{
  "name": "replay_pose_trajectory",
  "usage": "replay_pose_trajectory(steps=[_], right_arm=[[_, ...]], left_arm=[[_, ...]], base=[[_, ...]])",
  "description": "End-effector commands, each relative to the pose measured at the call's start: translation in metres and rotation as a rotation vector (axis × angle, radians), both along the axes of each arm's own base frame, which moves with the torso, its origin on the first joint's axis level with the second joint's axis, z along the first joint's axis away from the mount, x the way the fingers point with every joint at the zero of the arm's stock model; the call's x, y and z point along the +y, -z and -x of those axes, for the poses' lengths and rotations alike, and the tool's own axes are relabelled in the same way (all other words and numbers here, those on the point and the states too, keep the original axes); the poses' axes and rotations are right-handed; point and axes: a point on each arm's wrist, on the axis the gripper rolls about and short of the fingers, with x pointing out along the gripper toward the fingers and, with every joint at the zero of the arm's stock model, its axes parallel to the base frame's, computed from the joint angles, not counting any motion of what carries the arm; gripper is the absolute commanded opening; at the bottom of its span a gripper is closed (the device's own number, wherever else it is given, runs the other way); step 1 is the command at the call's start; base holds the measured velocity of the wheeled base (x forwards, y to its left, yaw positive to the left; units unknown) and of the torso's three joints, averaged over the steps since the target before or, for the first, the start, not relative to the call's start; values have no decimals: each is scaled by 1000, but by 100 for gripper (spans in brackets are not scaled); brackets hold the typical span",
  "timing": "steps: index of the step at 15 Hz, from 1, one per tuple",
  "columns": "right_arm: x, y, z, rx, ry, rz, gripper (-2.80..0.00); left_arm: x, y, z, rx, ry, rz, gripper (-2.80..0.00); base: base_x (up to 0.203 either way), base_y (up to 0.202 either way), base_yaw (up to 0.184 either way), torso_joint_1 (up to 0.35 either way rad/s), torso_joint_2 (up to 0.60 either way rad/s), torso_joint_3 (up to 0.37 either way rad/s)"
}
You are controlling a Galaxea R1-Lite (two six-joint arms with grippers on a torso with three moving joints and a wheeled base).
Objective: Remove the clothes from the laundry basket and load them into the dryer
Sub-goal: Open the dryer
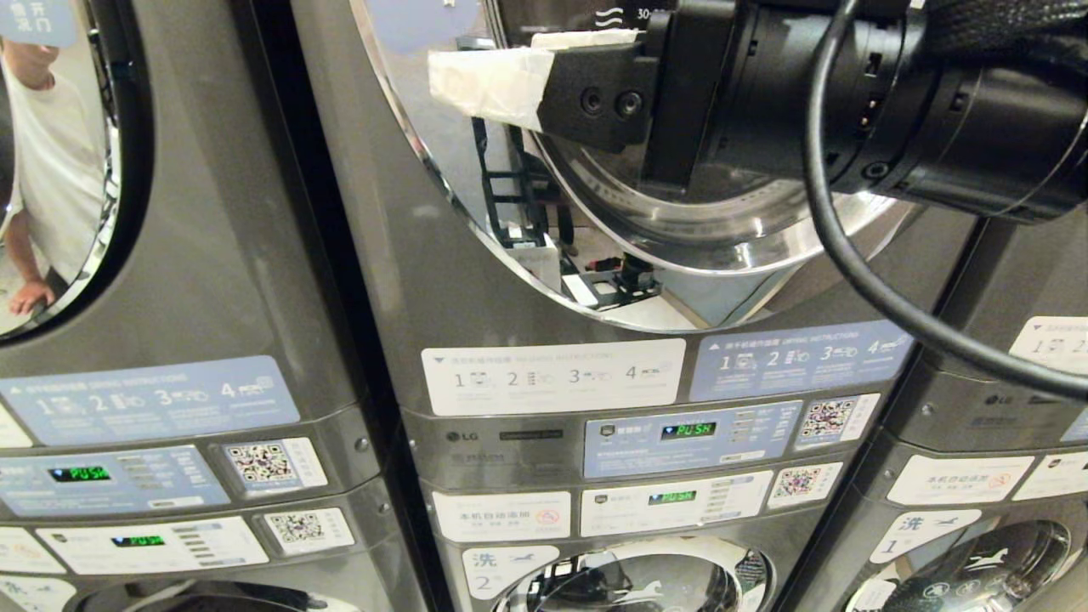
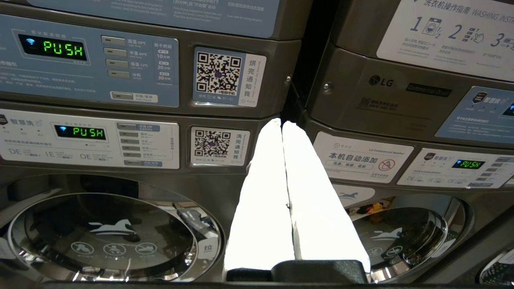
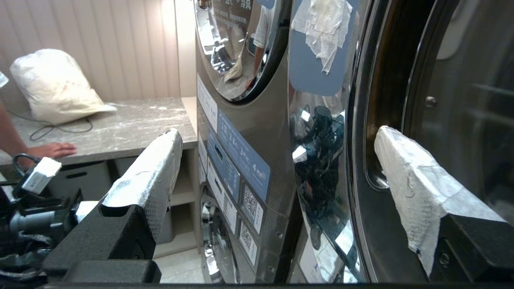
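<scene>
At dryer (image 1: 476, 255) door: right gripper (image 3: 277, 160) fingers apart.

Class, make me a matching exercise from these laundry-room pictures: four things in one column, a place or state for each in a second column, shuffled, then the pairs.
Things:
1. right gripper
2. left gripper
3. white bag
4. PUSH display

Place or state:
A. lying on the marble counter
B. fingers wide apart, at the dryer door
C. lit green
D. fingers pressed together

Pairs: 1-B, 2-D, 3-A, 4-C
</scene>
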Motion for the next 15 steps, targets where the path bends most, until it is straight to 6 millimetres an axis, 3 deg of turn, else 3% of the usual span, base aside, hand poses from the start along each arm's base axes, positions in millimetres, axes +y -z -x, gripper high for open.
replay_pose_trajectory(steps=[1,9,15], right_arm=[[-4,-3,4,-8,-3,-7,0],[21,2,-20,-14,-1,-11,0],[26,6,-24,-4,-11,-3,0]], left_arm=[[0,8,-2,27,0,1,-280],[0,8,-2,27,0,1,-280],[0,8,-2,27,0,1,-280]], base=[[0,0,0,0,0,0],[0,0,0,0,0,0],[0,0,0,0,0,0]])
